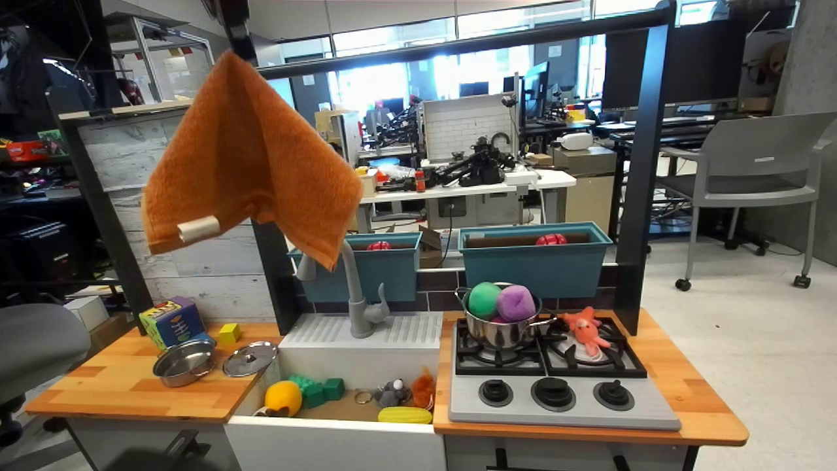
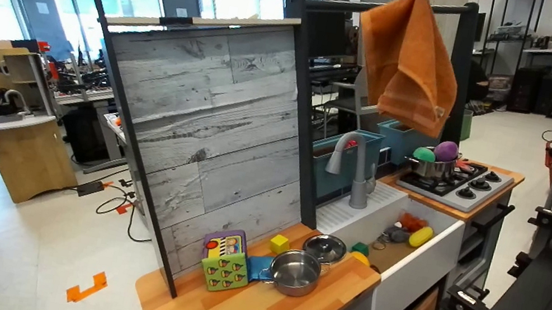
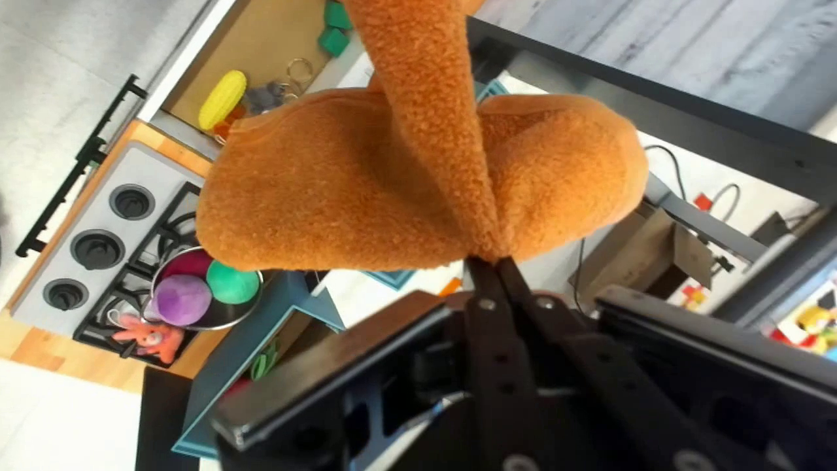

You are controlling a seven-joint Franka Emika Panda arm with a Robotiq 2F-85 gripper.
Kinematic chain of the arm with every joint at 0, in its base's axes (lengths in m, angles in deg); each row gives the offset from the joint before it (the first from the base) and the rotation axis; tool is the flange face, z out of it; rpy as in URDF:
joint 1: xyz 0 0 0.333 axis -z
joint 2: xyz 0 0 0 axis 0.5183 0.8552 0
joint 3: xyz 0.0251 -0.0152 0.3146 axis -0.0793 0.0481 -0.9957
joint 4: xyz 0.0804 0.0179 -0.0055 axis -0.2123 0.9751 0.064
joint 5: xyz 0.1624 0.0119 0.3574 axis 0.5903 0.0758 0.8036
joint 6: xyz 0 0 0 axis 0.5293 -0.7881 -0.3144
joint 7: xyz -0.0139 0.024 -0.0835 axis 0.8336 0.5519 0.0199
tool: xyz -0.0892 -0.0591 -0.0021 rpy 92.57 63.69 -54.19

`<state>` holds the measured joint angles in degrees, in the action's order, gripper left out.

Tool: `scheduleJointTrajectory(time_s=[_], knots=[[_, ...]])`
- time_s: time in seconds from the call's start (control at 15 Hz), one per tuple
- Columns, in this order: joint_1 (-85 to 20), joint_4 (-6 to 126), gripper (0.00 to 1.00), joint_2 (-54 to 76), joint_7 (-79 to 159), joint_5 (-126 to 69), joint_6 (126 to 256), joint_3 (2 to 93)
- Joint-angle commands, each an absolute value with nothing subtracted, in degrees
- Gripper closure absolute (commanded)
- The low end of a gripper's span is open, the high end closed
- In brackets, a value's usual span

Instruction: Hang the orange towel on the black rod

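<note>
The orange towel hangs bunched from its top in my gripper, with its lower corners loose. It also shows in an exterior view and in the wrist view. The gripper fingers are shut on the towel's gathered peak; the fingertips are partly hidden in the cloth. The black rod runs across the top of the toy kitchen between two dark posts. The towel covers part of the rod in an exterior view. The towel is on the near side of the rod, not draped over it.
The grey faucet stands below the towel, above the white sink with toys. A wood-look panel stands beside the sink. Teal planters sit behind. A pot with plush balls is on the stove.
</note>
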<state>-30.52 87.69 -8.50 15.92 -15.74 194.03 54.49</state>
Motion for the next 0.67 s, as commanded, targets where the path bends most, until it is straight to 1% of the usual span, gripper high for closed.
scheduleJointTrajectory(time_s=[0.0, 0.27, 0.47, 0.6], knots=[[-27.9, 88.4, 0.99, -15.5, 17.3, -7.5, 195.0, 53.1], [-27.9, 79.4, 0.99, -14.5, 16.9, 2.9, 194.5, 53.7], [-30.2, 68.4, 0.99, -9.2, 19.0, 11.9, 195.3, 55.5], [-28.9, 61.5, 0.99, -5.4, 21.7, 17.3, 196.1, 53.7]])
